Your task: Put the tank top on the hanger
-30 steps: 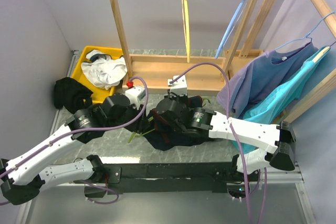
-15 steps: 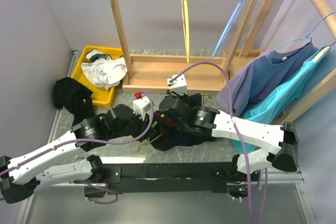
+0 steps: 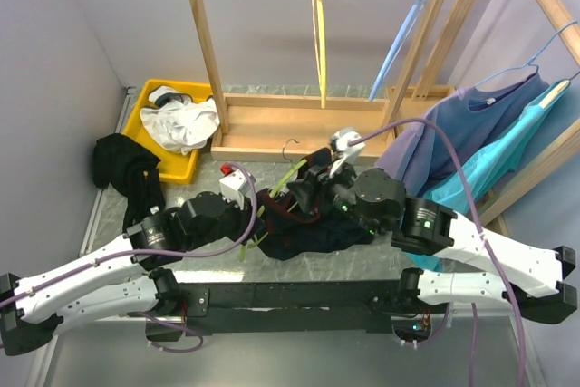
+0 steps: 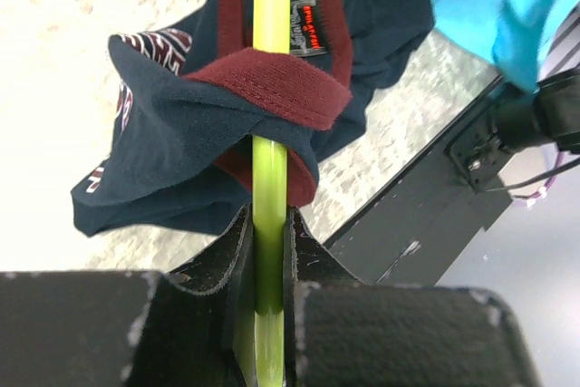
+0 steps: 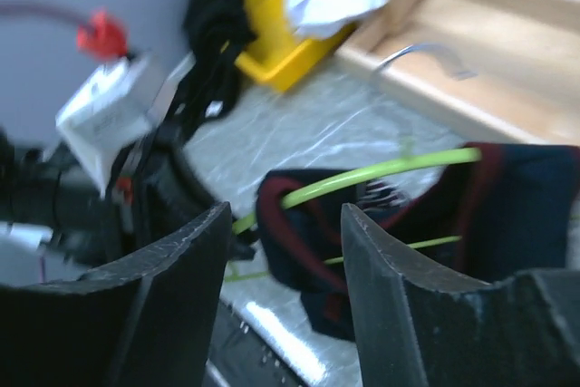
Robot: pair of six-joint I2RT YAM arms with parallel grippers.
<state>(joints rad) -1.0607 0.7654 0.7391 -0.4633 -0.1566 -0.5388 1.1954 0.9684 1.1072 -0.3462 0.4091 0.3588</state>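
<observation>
Nearest you, your left gripper [image 4: 269,265] is clamped tight on the hanger [image 4: 269,52]. From the wrist camera you see the lime-green bar pinched between both fingers [image 4: 222,256] with no gap either side. Just past the fingertips, a dark-red-trimmed edge of the tank top [image 4: 172,133] wraps around that bar. The rest of the navy cloth sags below it onto the table [image 3: 217,267].

From above, the left gripper [image 3: 256,224] sits at the near left edge of the tank top [image 3: 313,237]. The garment lies bunched on the marbled surface between your two arms. The hanger [image 3: 276,189] runs at a slant across it, and its hook [image 3: 290,144] points toward the wooden rack [image 3: 299,124].

Your right gripper [image 3: 308,189] hovers at the far side of the cloth. In its own view the right gripper [image 5: 285,215] stands with its fingers [image 5: 181,287] well apart and nothing between them. The hanger [image 5: 381,169] and tank top [image 5: 507,197] lie beyond the fingertips, untouched by them.

Farther back on the left, a black garment [image 3: 118,165] lies beside the yellow bin [image 3: 145,124], which holds a white garment [image 3: 181,120]. On the rack's top rail hang a yellow hanger [image 3: 319,33] and a light blue hanger [image 3: 399,43]. At the far right, a purple garment [image 3: 462,133] and a turquoise garment [image 3: 494,169] hang against a second wooden frame.
</observation>
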